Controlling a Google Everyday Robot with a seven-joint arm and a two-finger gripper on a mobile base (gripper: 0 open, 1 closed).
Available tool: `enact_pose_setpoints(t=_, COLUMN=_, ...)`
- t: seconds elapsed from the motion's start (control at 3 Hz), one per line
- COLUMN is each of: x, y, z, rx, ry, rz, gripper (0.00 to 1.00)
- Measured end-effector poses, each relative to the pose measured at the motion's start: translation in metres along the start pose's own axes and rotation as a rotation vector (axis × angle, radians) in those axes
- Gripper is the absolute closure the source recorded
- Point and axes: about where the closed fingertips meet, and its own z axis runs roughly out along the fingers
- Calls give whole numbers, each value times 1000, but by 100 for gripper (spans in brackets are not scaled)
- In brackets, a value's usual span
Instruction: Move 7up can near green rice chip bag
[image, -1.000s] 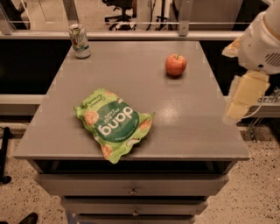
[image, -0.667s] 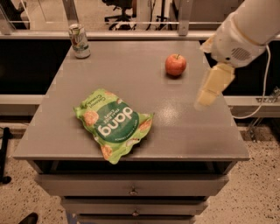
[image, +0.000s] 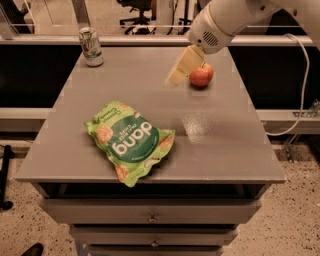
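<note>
The 7up can (image: 91, 46) stands upright at the far left corner of the grey table (image: 220, 145). The green rice chip bag (image: 129, 139) lies flat near the table's front, left of centre. My gripper (image: 179, 73) hangs from the white arm at the upper right, above the table's far middle, just left of the red apple. It is well to the right of the can and above and behind the bag. It holds nothing that I can see.
A red apple (image: 201, 75) sits at the far right of the table, beside the gripper. Drawers (image: 150, 218) run below the table's front edge. A white cable (image: 300, 85) hangs to the right. Office chairs stand behind a rail at the back.
The arm has swung left across the table's right side, and the gripper has moved from beyond the right edge to just left of the apple. Can, bag and apple have not moved.
</note>
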Motion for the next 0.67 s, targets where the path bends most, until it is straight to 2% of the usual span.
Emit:
enact_pose_setpoints(t=0.33, x=1, y=1, z=0, rx=-1, ry=2, rz=0, gripper=0)
enact_pose_setpoints(t=0.67, x=-5, y=-6, z=7, rx=11, ry=-39, rz=24, gripper=0)
